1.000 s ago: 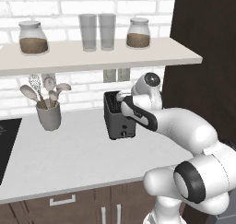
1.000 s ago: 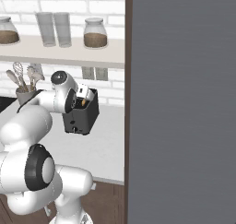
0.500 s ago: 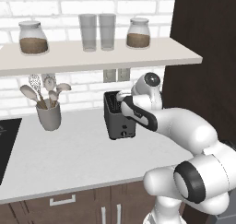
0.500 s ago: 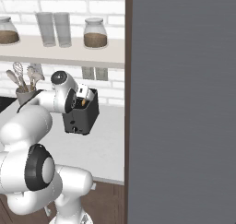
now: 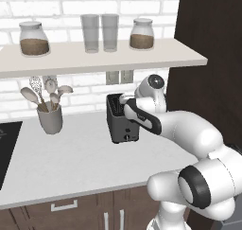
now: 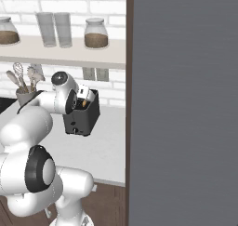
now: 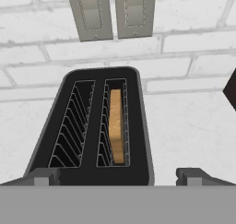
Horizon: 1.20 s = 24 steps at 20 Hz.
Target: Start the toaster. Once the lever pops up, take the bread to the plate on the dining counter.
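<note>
- While I look along the hand, the toaster (image 7: 92, 131) sits at the frame's centre on the white tabletop (image 7: 184, 126), and my jaws (image 7: 117, 176) stand released, tips wide at the bottom edge.
- I see the bread (image 7: 116, 126) upright in the right-hand slot; the left slot holds bare wire racks.
- From the left base view, the toaster (image 5: 122, 122) stands mid-frame, a utensil cup (image 5: 50, 119) well to its left.

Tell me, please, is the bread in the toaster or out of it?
In. The bread stands on edge in one slot of the toaster; the other slot is empty.
</note>
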Tool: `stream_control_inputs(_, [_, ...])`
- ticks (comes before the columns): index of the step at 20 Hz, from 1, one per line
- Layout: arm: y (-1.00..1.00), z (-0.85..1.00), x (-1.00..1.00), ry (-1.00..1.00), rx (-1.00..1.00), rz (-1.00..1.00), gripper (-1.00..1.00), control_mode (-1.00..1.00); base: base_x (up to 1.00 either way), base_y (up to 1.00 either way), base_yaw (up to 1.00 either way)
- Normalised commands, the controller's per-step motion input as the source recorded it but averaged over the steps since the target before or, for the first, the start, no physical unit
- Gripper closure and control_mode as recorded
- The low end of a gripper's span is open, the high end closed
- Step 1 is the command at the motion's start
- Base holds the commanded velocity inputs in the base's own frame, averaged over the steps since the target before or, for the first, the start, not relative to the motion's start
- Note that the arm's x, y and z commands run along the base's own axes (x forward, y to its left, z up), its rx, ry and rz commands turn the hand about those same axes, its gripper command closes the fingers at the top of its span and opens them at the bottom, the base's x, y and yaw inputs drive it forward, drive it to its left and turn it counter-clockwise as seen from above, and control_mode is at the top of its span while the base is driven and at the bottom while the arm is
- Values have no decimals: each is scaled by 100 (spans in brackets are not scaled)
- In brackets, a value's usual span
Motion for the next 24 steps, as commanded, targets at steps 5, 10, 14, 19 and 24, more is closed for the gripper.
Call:
stream_control_inputs(5, [0,0,0,0,0,0,-100,-100,0,0,0])
stream_control_inputs(10, [0,0,0,0,0,0,-100,-100,0,0,0])
stream_control_inputs(14, [0,0,0,0,0,0,-100,-100,0,0,0])
stream_control_inputs(19, [0,0,0,0,0,0,-100,-100,0,0,0])
stream_control_inputs(24, [0,0,0,0,0,0,-100,-100,0,0,0])
